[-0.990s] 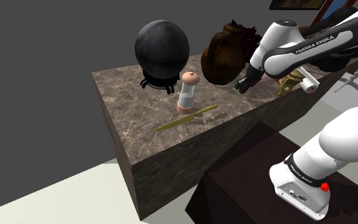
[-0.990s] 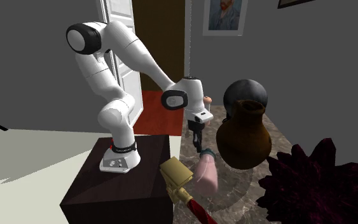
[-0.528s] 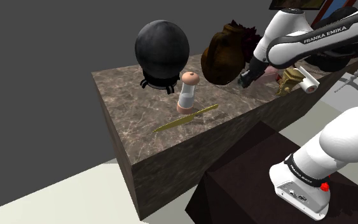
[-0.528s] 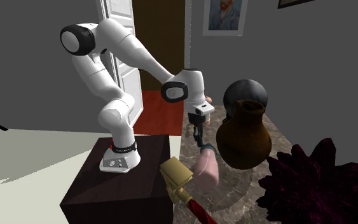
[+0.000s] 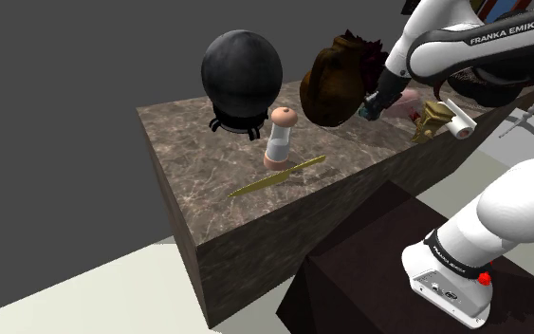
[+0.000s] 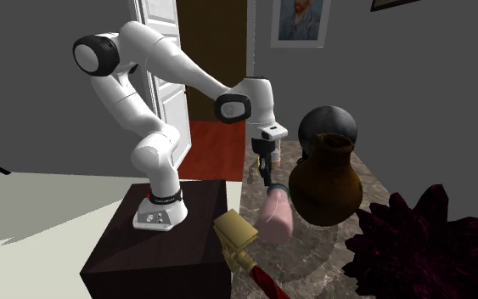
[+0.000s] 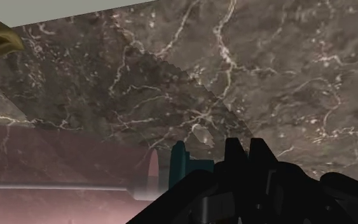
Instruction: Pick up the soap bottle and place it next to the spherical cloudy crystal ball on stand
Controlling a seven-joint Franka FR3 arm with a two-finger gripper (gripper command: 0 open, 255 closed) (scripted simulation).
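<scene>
This looks like a home, a living room or hall. A framed portrait (image 6: 299, 21) hangs on a plain grey wall (image 6: 424, 85), and near it a white panelled door (image 6: 156, 42) stands beside a doorway (image 6: 216, 76) with a red floor (image 6: 214, 146) beyond. The marble-topped counter (image 5: 198, 176) bears ornaments: a dark ball (image 5: 242, 64) on a small stand (image 5: 229, 123), a brown jug (image 6: 325, 185), a dark red plant (image 6: 419, 246), a golden figure (image 5: 432, 120), a golden knife (image 5: 279, 176) and a small mill (image 5: 280, 138). A second frame (image 6: 394, 3) shows high on the wall, and the pale floor (image 5: 94, 285) spreads around the counter
</scene>
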